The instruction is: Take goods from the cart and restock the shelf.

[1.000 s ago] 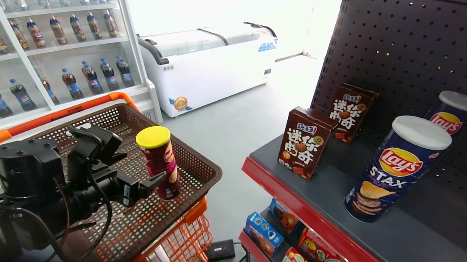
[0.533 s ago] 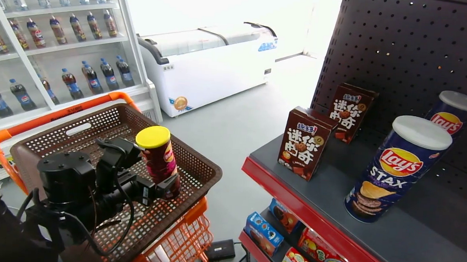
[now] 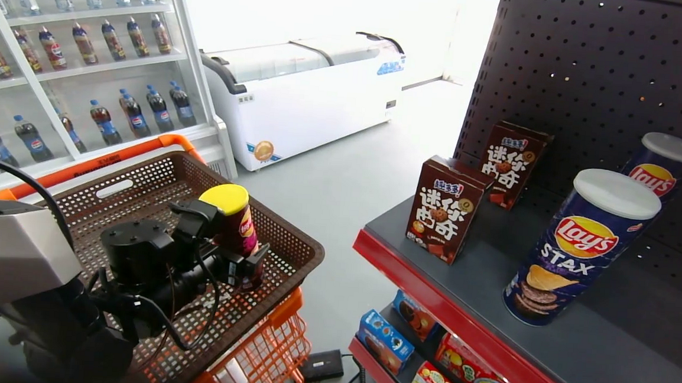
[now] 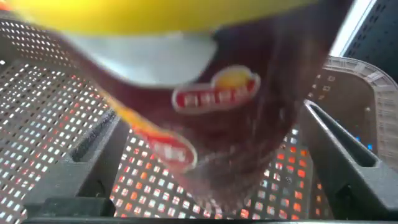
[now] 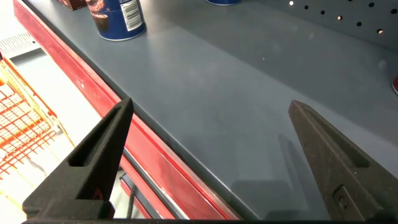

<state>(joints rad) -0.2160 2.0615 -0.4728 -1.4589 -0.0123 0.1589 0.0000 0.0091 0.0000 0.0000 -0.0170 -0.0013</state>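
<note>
A maroon chip can with a yellow lid stands upright in the brown basket of the orange cart. My left gripper is open, with the lower part of the can between its fingers. In the left wrist view the can sits close up between the two spread fingers, and my left gripper straddles it. My right gripper hangs open and empty over the grey shelf board, near its red front edge.
On the shelf stand two brown cookie boxes and two blue chip cans before a black pegboard. Snack packs fill the lower shelf. A chest freezer and a drinks fridge stand behind the cart.
My left arm has pushed forward over the basket, bringing its gripper from beside the can to around it. The can and the shelf goods have stayed in place.
</note>
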